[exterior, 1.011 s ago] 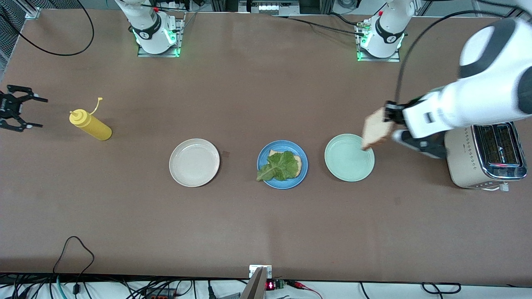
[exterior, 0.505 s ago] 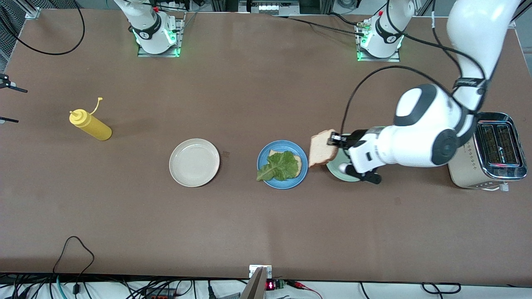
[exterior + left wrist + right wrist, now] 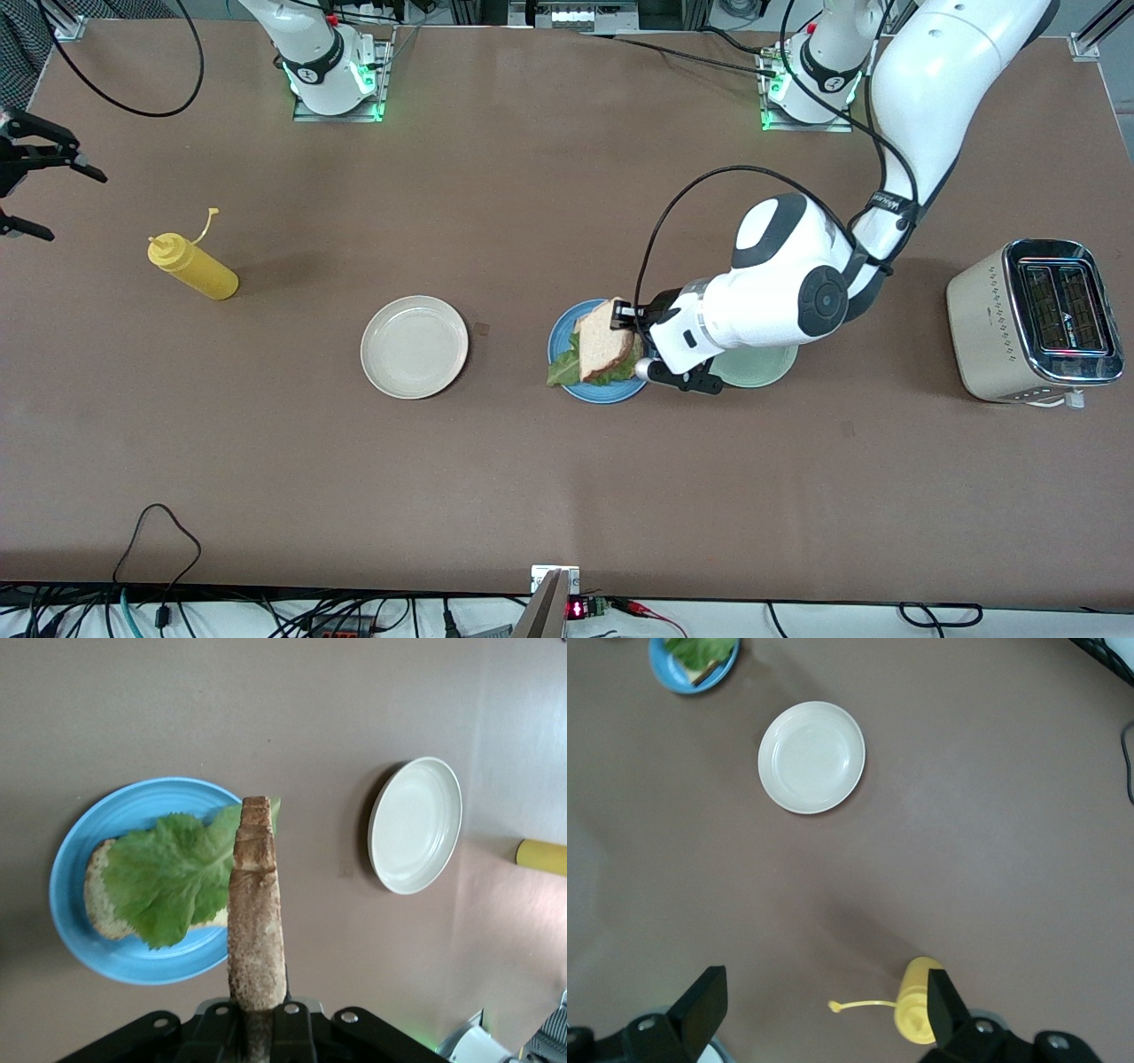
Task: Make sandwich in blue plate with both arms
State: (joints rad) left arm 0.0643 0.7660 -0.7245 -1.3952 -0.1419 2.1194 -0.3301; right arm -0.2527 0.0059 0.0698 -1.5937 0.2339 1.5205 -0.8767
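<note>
The blue plate (image 3: 567, 387) holds a bread slice with a green lettuce leaf (image 3: 560, 370) on top. My left gripper (image 3: 631, 328) is shut on a second tan bread slice (image 3: 605, 347) and holds it tilted over the lettuce; I cannot tell whether they touch. In the left wrist view the held slice (image 3: 257, 904) shows edge-on between the jaws of the left gripper (image 3: 257, 1028), over the blue plate (image 3: 66, 904), the lettuce (image 3: 173, 873) and the lower slice (image 3: 96, 904). My right gripper (image 3: 71, 206) is open and empty at the right arm's end of the table; it also shows in the right wrist view (image 3: 824, 1005).
A pale green plate (image 3: 764, 369) lies beside the blue plate, partly under the left arm. A beige-white plate (image 3: 414, 346) lies toward the right arm's end. A yellow squeeze bottle (image 3: 192, 268) stands near the right gripper. A toaster (image 3: 1032, 321) stands at the left arm's end.
My left arm has carried the bread slice from over the pale green plate to over the blue plate and lowered it toward the lettuce. My right gripper has risen well up and turned at the table's end.
</note>
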